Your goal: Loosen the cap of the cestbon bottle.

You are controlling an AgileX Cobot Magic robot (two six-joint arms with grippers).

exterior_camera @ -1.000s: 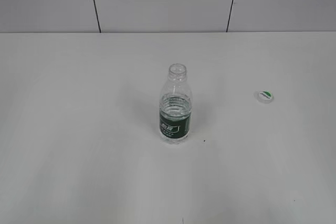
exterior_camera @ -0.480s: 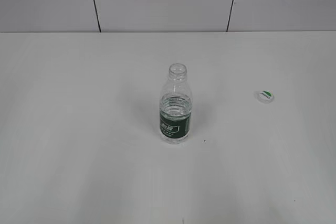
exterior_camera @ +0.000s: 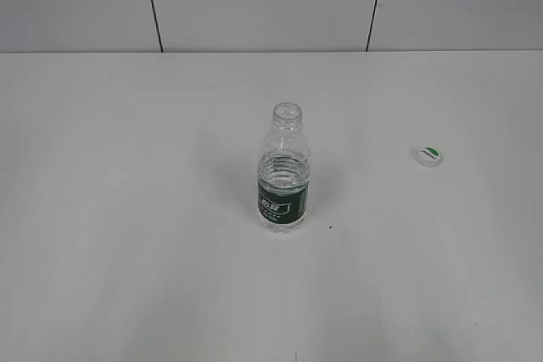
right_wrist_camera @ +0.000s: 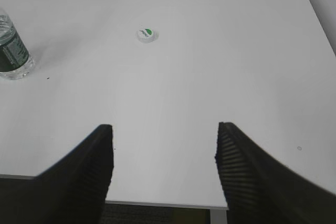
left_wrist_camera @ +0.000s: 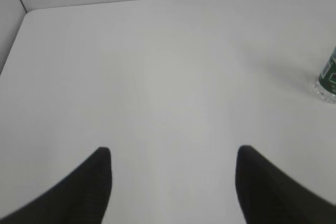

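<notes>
Fingers come first in both wrist views: our left gripper (left_wrist_camera: 170, 153) hangs high over the white table (exterior_camera: 127, 252) with its two dark fingers (left_wrist_camera: 94, 187) spread wide apart and nothing between them, only bare tabletop. Our right gripper (right_wrist_camera: 164, 129) sits over the near edge of the table, its ribbed black fingers (right_wrist_camera: 247, 171) also set wide apart and empty. Neither gripper shows in the exterior view. Farther out, near the middle of the table, the bottle (exterior_camera: 284, 171) stands upright with its neck open and no cap on it; it is clear plastic with ribbed shoulders and a dark green label around its lower body. In the left wrist view we catch only its base and a strip of label at the right edge (left_wrist_camera: 328, 80); in the right wrist view it stands at the left edge (right_wrist_camera: 11, 48). The cap (exterior_camera: 428, 155) lies flat on the table well apart from the bottle, off to its right, white with a green mark facing up; the right wrist view shows it ahead of the right gripper (right_wrist_camera: 147, 34). Beyond the far edge of the table rises a pale panelled wall (exterior_camera: 263, 2) with dark vertical seams.
</notes>
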